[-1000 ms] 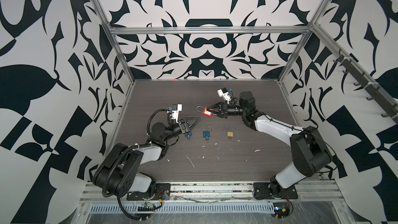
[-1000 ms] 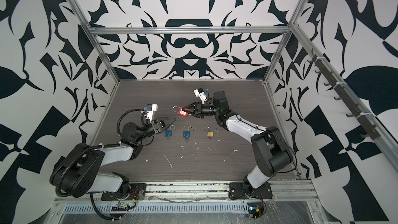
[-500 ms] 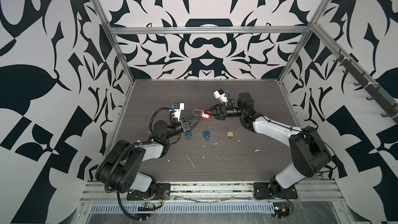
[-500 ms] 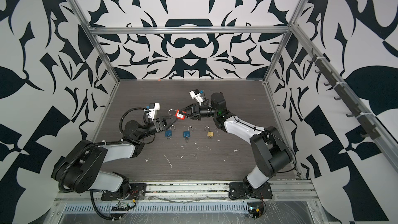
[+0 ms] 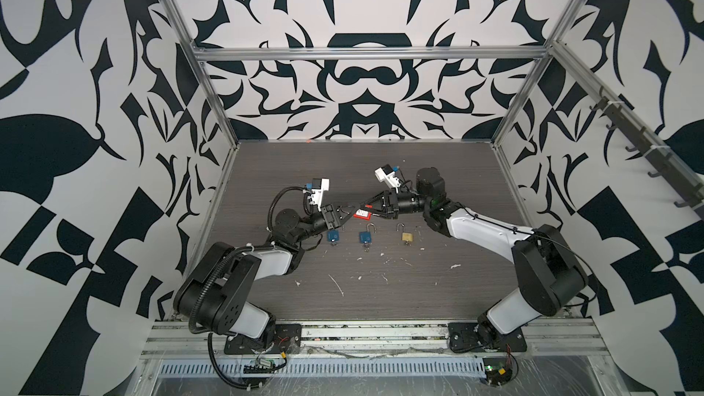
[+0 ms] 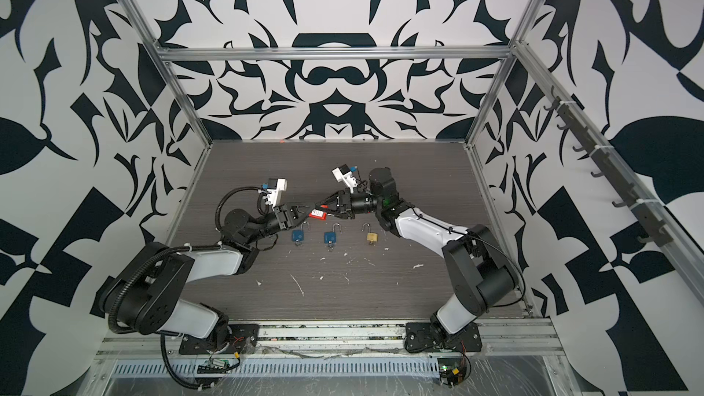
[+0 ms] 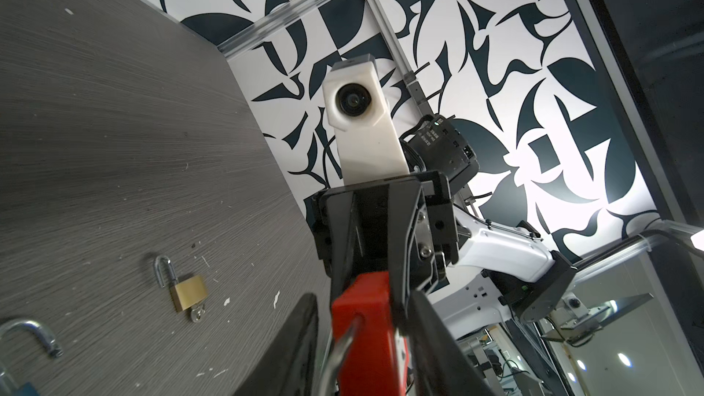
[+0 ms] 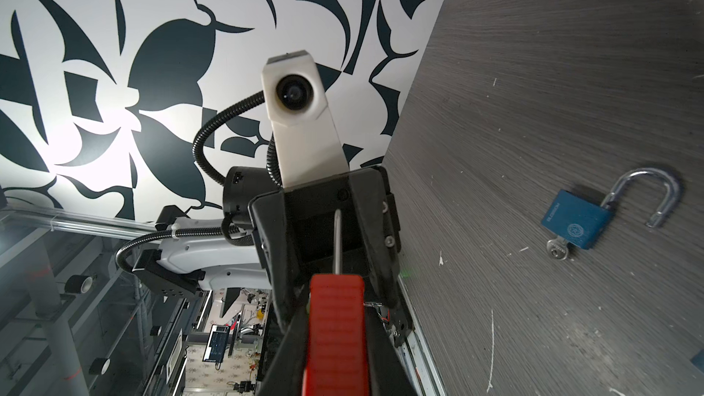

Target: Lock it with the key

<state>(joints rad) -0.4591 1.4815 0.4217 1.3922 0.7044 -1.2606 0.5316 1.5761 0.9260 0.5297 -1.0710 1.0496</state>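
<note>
A red padlock (image 5: 362,214) (image 6: 319,214) hangs above the table between my two arms. My right gripper (image 5: 368,212) (image 8: 335,337) is shut on its red body (image 8: 335,329). Its steel shackle (image 8: 337,238) points at my left gripper (image 5: 348,211) (image 6: 309,210). In the left wrist view my left gripper (image 7: 362,299) straddles the shackle (image 7: 343,340) and the top of the red body (image 7: 362,321). A gap still shows beside one finger (image 7: 301,337). The key of this padlock is hidden.
Three padlocks lie in a row on the dark table (image 5: 381,299) below the grippers: two blue (image 5: 333,236) (image 5: 365,237) and one brass (image 5: 407,237), each with open shackle and key in it. White flecks litter the table front.
My left gripper has moved up to the red padlock and its jaws have narrowed around the shackle. My right gripper has carried the padlock a little toward the table front.
</note>
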